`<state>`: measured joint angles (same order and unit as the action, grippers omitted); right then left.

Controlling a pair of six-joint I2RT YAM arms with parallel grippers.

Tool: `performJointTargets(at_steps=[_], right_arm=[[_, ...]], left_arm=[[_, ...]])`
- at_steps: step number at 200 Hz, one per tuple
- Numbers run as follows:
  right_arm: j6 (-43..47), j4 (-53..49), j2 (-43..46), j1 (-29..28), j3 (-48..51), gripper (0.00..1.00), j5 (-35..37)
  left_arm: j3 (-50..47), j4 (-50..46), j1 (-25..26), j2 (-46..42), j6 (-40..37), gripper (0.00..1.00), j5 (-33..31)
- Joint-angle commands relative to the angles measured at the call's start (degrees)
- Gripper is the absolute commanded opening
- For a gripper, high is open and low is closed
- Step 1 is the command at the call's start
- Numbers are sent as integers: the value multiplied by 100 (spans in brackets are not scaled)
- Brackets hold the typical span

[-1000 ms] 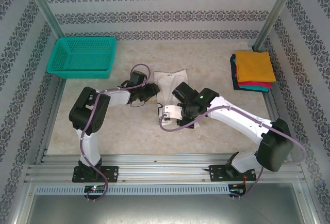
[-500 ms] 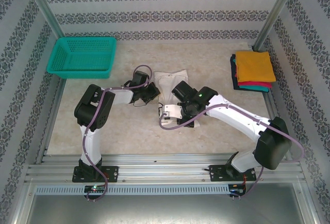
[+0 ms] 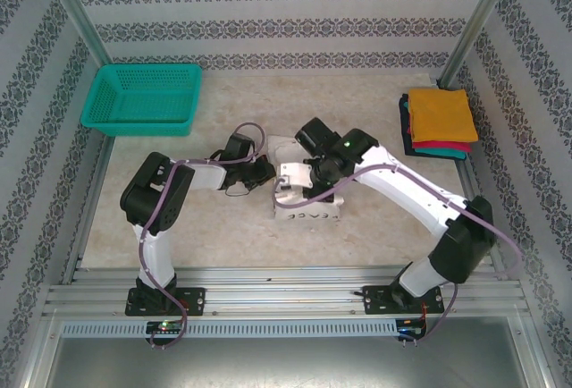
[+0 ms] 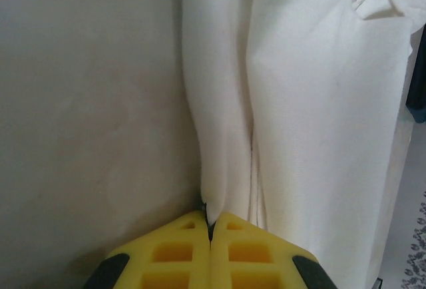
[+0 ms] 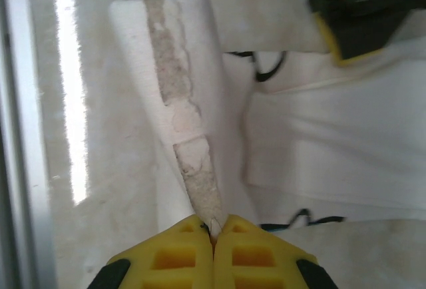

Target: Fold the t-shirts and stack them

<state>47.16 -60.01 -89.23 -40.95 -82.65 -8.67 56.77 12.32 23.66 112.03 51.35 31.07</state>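
The left gripper (image 4: 210, 226) has its jaws pressed together on a pinched ridge of the white t-shirt (image 4: 306, 116); the right gripper (image 5: 213, 229) likewise pinches a raised fold of it; the shirt lies mid-table (image 3: 223, 231) between the arms; the folded shirts (image 3: 438, 120) sit stacked far right.

The white t-shirt (image 3: 308, 211) was seen as soft, matt cloth, laid in smooth folds; a grey strip (image 5: 176, 89) along one fold was shown cracked and flaky (rough beside the plain cloth). The folded shirts (image 3: 438, 118) at the tabletop's far right edge were likewise matt cloth. The tabletop (image 3: 223, 236) was finished in dull, stone-patterned beige. The basket (image 3: 134, 123) at the far left corner was made of glossy teal plastic mesh. The left gripper (image 4: 210, 226) was fitted with smooth yellow moulded pads (image 4: 173, 259). The rails (image 3: 286, 297) along the near edge were bare metal.
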Motion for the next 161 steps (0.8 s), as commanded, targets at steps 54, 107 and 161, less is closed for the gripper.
performJointTargets(at_steps=[54, 107, 161], right_arm=[[879, 67, -1378, 739, -1679, 0, 279], [1156, -37, -2334, 988, -2718, 0, 219], [1259, -59, -2992, 1141, -3433, 0, 149]], left_arm=[[-126, -737, -148, 387, -423, 0, 300], [-40, -859, -241, 525, -546, 0, 429], [62, -892, -318, 682, -618, 0, 552]])
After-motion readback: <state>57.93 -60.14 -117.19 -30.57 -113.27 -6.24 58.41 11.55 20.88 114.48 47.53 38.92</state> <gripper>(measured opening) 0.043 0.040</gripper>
